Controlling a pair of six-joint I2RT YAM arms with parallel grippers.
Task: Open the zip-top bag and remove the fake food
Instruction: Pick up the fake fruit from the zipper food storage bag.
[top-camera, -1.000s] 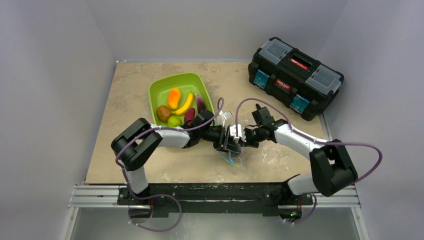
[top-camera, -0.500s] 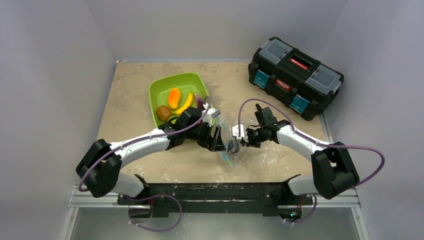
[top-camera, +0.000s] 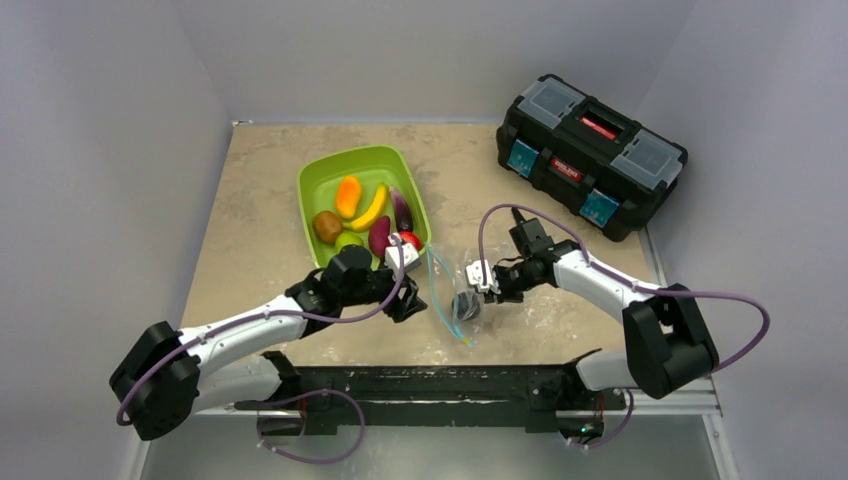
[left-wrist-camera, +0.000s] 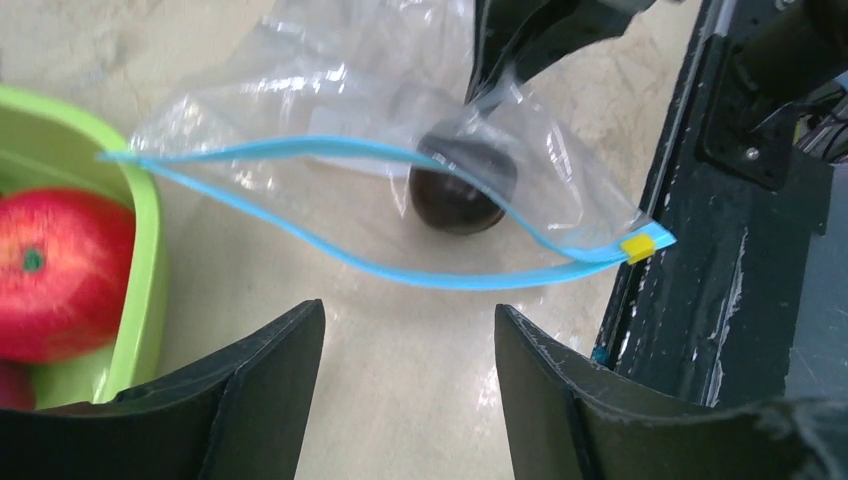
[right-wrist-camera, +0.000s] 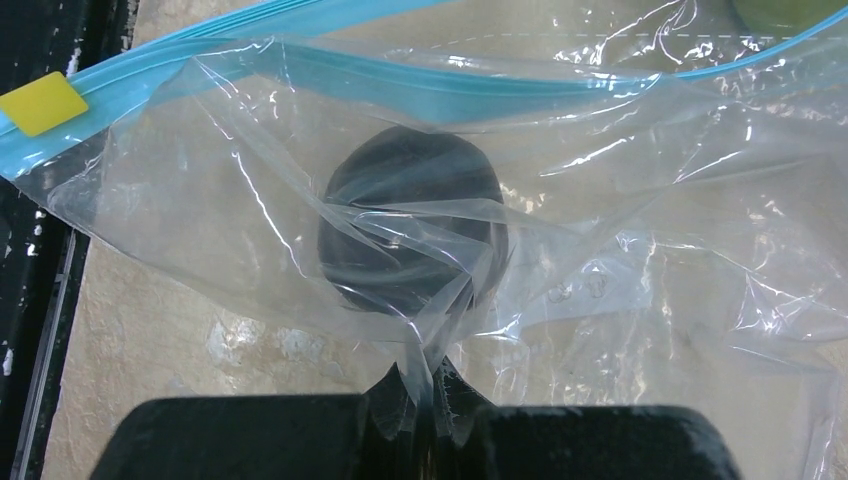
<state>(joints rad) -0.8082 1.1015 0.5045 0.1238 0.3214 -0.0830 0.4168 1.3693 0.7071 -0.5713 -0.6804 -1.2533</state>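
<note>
L end effector (left-wrist-camera: 407, 322) retreated, open; R end effector (right-wrist-camera: 428, 400) pinches zip-top bag (right-wrist-camera: 640, 200), mouth leftward, zipper far-near.

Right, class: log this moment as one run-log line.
zip-top bag: zipper open | dark plum: inside bag | right gripper: shut on bag | left gripper: open, empty, by green tray

The zip-top bag (left-wrist-camera: 330, 110) gapes toward the left claw (left-wrist-camera: 405, 320), with bare desk (left-wrist-camera: 400, 330) between them and the dark plum (left-wrist-camera: 462, 190) just inside the mouth. The green tray (left-wrist-camera: 140, 290) crowds one end of that mouth. The right claw (right-wrist-camera: 425, 405) pinches the bag's far side.
</note>
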